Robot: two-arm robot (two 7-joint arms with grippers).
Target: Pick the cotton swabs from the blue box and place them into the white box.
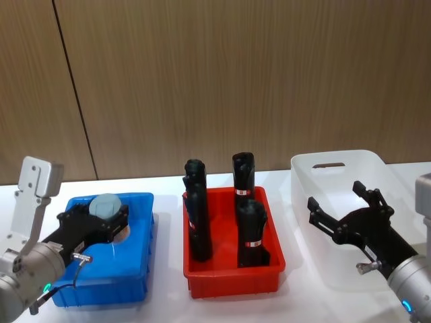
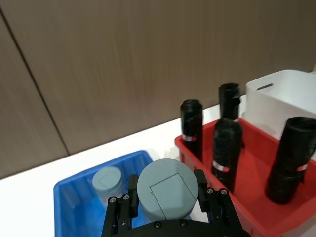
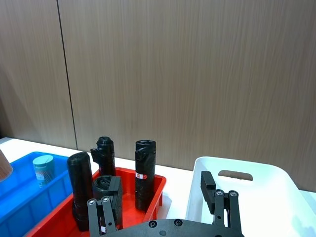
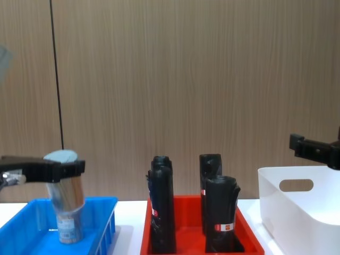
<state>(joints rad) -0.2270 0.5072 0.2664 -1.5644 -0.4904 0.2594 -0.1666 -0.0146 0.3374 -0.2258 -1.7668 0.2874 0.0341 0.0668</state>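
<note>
Your left gripper (image 1: 106, 215), lower left of the head view: clenched on one cotton swab jar (image 1: 106, 202), held above the blue box (image 1: 138, 269). Second jar (image 2: 107, 179): standing inside that box. Your right gripper (image 1: 337, 196), lower right: fingers spread, over the white box (image 1: 335, 159).

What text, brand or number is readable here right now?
None reads legibly.
Red-white bands on the black rolls: print too small.
Bluish label on the cotton swab jar in the blue box: blurred.
Held jar in the left gripper: plain lid.
Right gripper over the white box: small white label, print too small.
</note>
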